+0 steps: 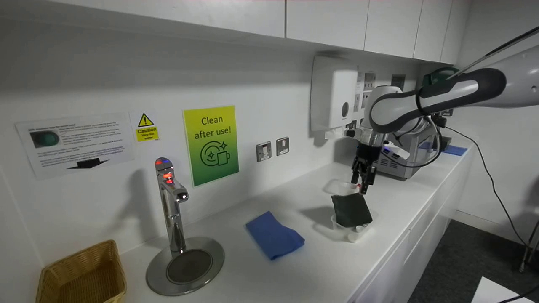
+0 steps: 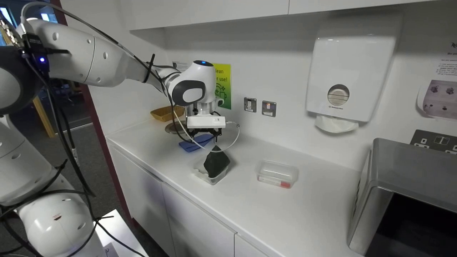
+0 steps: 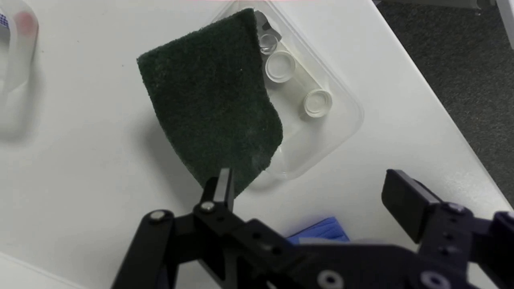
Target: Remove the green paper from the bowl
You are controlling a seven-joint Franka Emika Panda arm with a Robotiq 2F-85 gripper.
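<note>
The green paper, a dark green, almost black rough sheet, leans tilted in the bowl and sticks out past its rim. It shows in both exterior views (image 1: 351, 210) (image 2: 216, 163) and in the wrist view (image 3: 213, 96). The bowl is a clear plastic tub (image 1: 340, 229) (image 2: 210, 180) (image 3: 325, 138) that also holds several small white-capped vials (image 3: 317, 103). My gripper (image 1: 359, 187) (image 3: 309, 173) is open and empty above the counter by the sheet. In the wrist view its left finger overlaps the sheet's lower corner; I cannot tell whether they touch.
A second clear tub (image 1: 342, 188) (image 2: 277, 173) with a red-marked item stands nearby. A blue folded cloth (image 1: 274, 235) (image 2: 189, 145) (image 3: 321, 230) lies on the counter. A tap (image 1: 172, 210), wicker basket (image 1: 80, 273), grey microwave (image 2: 410, 175) and wall dispenser (image 2: 351, 71) are around. The counter's front edge is close.
</note>
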